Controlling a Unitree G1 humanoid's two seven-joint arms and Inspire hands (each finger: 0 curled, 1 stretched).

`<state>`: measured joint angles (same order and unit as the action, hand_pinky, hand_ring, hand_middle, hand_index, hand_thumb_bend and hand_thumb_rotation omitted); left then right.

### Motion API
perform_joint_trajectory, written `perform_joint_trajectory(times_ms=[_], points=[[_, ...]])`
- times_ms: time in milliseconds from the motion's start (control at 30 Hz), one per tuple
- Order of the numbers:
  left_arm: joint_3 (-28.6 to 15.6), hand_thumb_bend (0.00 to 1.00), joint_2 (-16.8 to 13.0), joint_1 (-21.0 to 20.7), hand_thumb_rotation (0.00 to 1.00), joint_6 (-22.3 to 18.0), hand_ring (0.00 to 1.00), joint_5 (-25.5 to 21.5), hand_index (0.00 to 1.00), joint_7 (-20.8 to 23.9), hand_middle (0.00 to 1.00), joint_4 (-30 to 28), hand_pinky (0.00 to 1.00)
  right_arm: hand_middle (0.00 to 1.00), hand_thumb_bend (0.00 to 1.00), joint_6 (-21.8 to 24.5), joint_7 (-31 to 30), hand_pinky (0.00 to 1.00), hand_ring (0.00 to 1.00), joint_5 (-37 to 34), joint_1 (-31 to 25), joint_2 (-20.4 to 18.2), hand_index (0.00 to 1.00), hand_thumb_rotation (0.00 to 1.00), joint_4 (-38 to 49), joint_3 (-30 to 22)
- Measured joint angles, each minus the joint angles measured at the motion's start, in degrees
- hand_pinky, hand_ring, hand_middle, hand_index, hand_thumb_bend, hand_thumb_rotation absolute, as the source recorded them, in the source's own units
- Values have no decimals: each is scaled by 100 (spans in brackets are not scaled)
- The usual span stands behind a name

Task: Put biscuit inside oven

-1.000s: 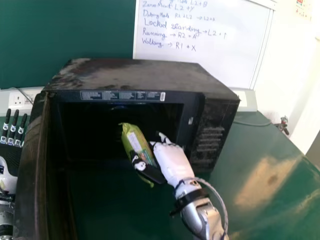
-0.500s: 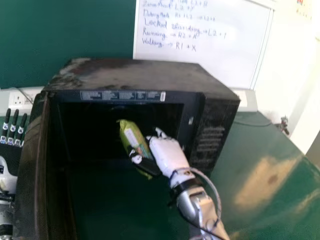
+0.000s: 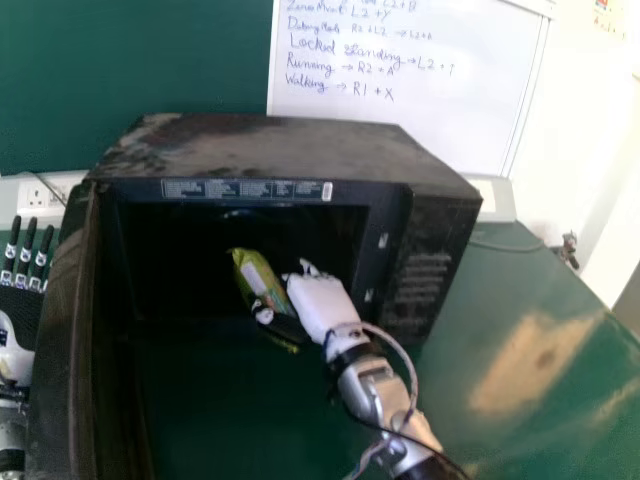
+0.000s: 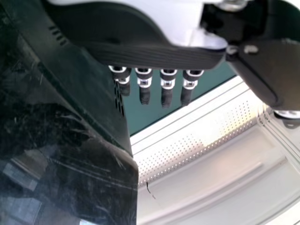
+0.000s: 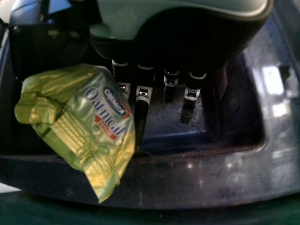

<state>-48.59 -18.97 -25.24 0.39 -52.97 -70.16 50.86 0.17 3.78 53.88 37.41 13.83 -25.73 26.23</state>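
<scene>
"Head view first: where is the biscuit packet (image 3: 258,278) to be seen?"

"It is held at the mouth of the oven (image 3: 270,150), tilted, with its upper end pointed towards the dark inside. How far past the front rim it has been brought cannot be told."

"And how is it gripped?"

"It is pinched between the thumb and fingers of the right hand (image 3: 318,303). In the right wrist view, the packet is shown crumpled against a finger, and the oven's front rim (image 5: 197,183) is seen beyond."

"Which step is in hand, then?"

"The putting-in, by the look of it; the packet is not yet let go."

"What is called for next?"

"The packet should be carried deeper, kept away from the rim, and lowered onto the oven floor. Only then should the fingers be loosened and the hand be drawn straight out, so that the wrapper is not dragged along."

"Is anything needed from the left hand (image 3: 12,350)?"

"Not for this step, it is judged. It is placed outside the open door (image 3: 75,330), its fingers straight and nothing held. Farther out, the green table (image 3: 530,410) is seen beside the oven, with a whiteboard (image 3: 410,110) behind."
</scene>
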Motion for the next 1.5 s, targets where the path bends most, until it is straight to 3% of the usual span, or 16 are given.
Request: perform_joint_trajectory(times_ms=[433,533,633,800,967,1233,1500], points=[[0,25,0,-5,100,-8,26,2,99,-70,63,0,0,49,53,-315,746,81,64,-196,756,-239,48,0,-1187,113],[0,25,26,6,100,-33,25,2,99,-43,62,-62,0,51,52,-422,891,80,62,-236,919,-285,44,0,-1477,148],[1,27,30,14,100,-23,28,1,100,-27,64,-84,0,50,52,-458,1005,80,66,-280,1066,-353,48,0,-1733,193],[2,26,33,14,100,-5,28,1,100,-53,65,-97,0,50,53,-547,1142,78,64,-373,1303,-494,46,0,-2144,235],[2,27,32,16,100,-9,29,2,100,-50,64,-99,0,51,53,-619,1558,71,60,-371,1778,-594,45,0,-2876,344],[3,27,47,12,100,-33,29,2,100,29,66,-123,0,51,53,-775,2018,71,64,-384,2338,-909,46,0,-4003,545],[6,28,47,8,100,-76,26,3,100,-71,64,-107,0,49,53,-965,2513,65,55,-384,2541,-977,49,0,-4558,656]])
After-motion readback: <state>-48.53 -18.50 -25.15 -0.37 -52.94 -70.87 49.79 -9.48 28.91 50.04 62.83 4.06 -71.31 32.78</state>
